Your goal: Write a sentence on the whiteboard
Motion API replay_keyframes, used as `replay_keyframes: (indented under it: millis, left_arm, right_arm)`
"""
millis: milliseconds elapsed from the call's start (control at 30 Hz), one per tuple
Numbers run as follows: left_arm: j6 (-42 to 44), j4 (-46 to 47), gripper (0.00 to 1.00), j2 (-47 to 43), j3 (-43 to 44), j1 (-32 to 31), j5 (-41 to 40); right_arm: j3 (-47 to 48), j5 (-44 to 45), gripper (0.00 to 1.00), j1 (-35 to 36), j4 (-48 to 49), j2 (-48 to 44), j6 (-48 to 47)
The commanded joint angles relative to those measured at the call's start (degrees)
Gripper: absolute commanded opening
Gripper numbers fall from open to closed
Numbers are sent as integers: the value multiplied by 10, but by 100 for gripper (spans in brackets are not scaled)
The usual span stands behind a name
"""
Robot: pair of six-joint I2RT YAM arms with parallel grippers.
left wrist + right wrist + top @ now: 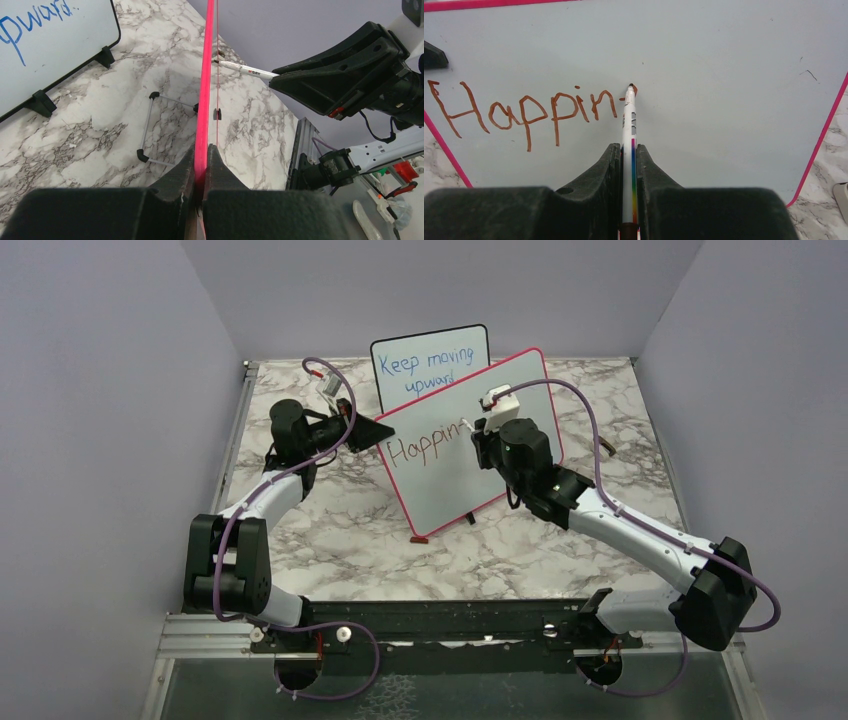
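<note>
The whiteboard (440, 455), white with a pink-red frame, stands tilted on the marble table. My left gripper (372, 433) is shut on the whiteboard's left edge; in the left wrist view that gripper (201, 150) pinches the pink frame (204, 100) edge-on. My right gripper (628, 150) is shut on a white marker (629, 125) with a rainbow stripe. The marker's tip touches the whiteboard (724, 75) just right of the brownish-red sentence (524, 112), which reads "Happin" with a fresh stroke started. In the top view the right gripper (478, 432) sits before the board's middle, by the sentence (425, 448).
A smaller black-framed board (430, 365) with blue writing "Keep moving upward" stands behind the whiteboard, also seen in the left wrist view as the smaller board (50, 55). The marble table (330, 530) ends in a metal rail (400, 625) near the arm bases.
</note>
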Motion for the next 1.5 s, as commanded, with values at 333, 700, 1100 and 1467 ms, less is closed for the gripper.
replay_keyframes:
  millis: [333,700,1100,1467]
  left_arm:
    - [37,-34,0,17,2,-2,4]
    - [37,-34,0,16,2,-2,3]
    - [37,-34,0,16,2,-2,3]
    - [38,-34,0,17,2,-3,3]
  right_arm:
    - [8,-55,1,-3,4,-3,-12]
    - [3,-61,1,-4,-39,-5,-5]
    - [-14,-44,1,-4,-63,-18,3]
    - [-22,-6,1,-4,-73,-21,3]
